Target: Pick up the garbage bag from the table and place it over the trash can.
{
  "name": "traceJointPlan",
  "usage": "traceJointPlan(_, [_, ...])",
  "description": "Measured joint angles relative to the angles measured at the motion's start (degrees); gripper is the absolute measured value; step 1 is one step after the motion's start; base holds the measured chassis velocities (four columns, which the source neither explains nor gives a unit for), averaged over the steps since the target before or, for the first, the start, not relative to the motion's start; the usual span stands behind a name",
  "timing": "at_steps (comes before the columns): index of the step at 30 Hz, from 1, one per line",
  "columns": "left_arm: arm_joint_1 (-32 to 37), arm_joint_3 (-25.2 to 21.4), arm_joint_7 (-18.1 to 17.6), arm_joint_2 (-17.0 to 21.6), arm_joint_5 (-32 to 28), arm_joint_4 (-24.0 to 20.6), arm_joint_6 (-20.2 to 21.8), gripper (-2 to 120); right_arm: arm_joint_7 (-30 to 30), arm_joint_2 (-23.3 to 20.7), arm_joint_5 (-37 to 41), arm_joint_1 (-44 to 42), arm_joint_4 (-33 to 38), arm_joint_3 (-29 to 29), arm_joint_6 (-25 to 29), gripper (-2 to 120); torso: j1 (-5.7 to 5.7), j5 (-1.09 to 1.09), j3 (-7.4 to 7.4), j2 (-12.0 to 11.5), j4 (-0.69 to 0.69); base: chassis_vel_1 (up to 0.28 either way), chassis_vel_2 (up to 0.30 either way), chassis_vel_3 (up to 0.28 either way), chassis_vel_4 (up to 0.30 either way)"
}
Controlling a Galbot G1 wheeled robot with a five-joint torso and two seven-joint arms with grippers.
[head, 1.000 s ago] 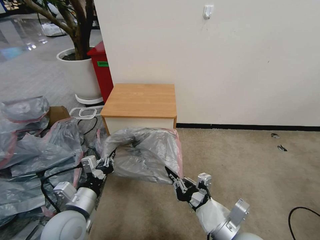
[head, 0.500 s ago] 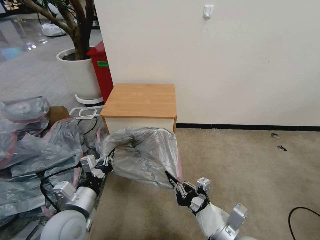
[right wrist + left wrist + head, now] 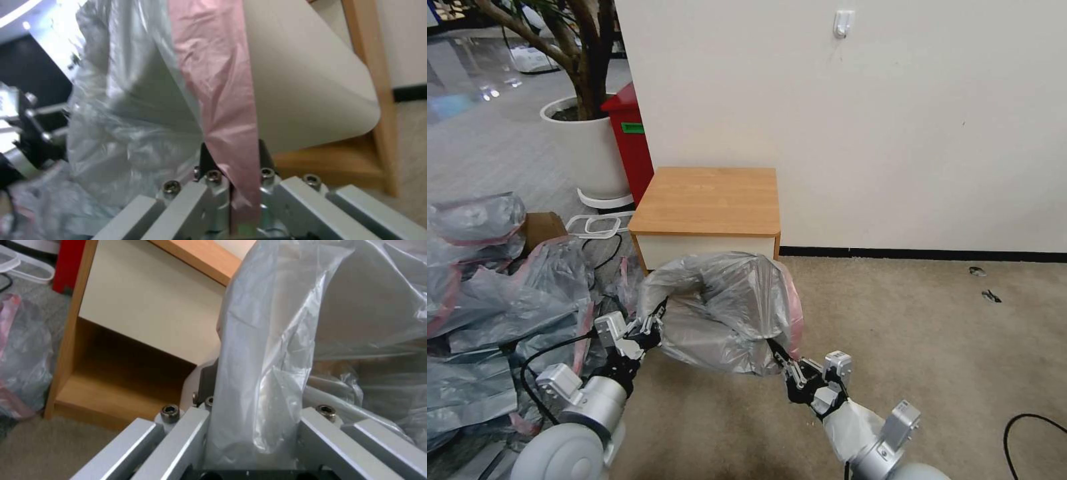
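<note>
Both grippers, the left gripper [image 3: 652,325] and right gripper [image 3: 782,358], have shifted slightly right while clenching the garbage bag [image 3: 727,310] in front of the table [image 3: 710,200], so slack film could slip or tear.

Standing just beyond the left gripper [image 3: 657,319] and right gripper [image 3: 779,353], blocking forward travel: the table [image 3: 707,200]. Crowding the left gripper's outer side: heaped bags [image 3: 500,293]. Lying open beside the right gripper: bare carpet [image 3: 934,333].
</note>
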Motion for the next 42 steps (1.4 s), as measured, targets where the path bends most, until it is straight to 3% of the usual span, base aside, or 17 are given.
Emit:
traceJointPlan(6, [-0.7,-0.6,-1.2,0.5,0.0,0.7,0.4,3,-1.1,-0.5,-9.3,-0.7,0.2,0.4,0.9,24,0.0,0.0,0.0,0.0,0.0,0.0,0.0,0.0,0.0])
traceJointPlan(7, [-0.7,-0.6,-1.2,0.5,0.0,0.7,0.4,3,-1.1,-0.5,-9.3,-0.7,0.2,0.4,0.9,24,0.0,0.0,0.0,0.0,0.0,0.0,0.0,0.0,0.0])
traceJointPlan(11, [-1.5,-1.6,-2.2,1.1,-0.3,1.9,1.2,3,-1.9,-1.4,-13.9,-1.6,2.1,1.3,-1.2,45,0.0,0.0,0.0,0.0,0.0,0.0,0.0,0.0,0.0])
traceJointPlan(14, [-1.8,-1.8,-2.3,1.2,-0.5,2.7,1.4,3,-2.8,-1.7,-15.0,-1.9,2.8,1.8,-1.6,53,0.0,0.0,0.0,0.0,0.0,0.0,0.0,0.0,0.0])
traceJointPlan(21, [-2.3,-3.1,-1.9,1.6,-3.2,5.3,1.7,3,-7.3,-1.9,-11.0,-2.8,6.3,4.2,0.6,80,0.0,-0.01,0.0,0.0,0.0,0.0,0.0,0.0,0.0])
traceJointPlan(23, [-2.3,-3.2,-1.7,1.6,-3.6,5.4,1.7,3,-7.3,-1.5,-9.8,-2.5,6.6,4.6,1.0,84,0.0,-0.01,0.0,0.0,0.0,0.0,0.0,0.0,0.0])
traceJointPlan(25, [-2.2,-3.6,-0.4,1.8,-5.0,5.9,2.0,3,-4.9,1.1,-4.4,0.6,7.5,6.1,1.6,96,0.0,-0.01,0.0,0.0,0.0,0.0,0.0,0.0,0.0])
traceJointPlan(33, [-1.6,-2.9,1.1,1.6,-5.0,4.8,2.1,3,-2.6,4.9,-1.0,5.7,3.6,4.2,1.6,99,0.0,0.0,0.0,0.0,0.0,0.0,0.0,0.0,0.0])
traceJointPlan(42, [-0.9,-1.3,1.4,0.8,-2.8,4.4,2.0,3,-2.6,7.1,0.3,7.8,1.2,2.5,1.7,82,0.0,0.0,0.0,0.0,0.0,0.0,0.0,0.0,0.0])
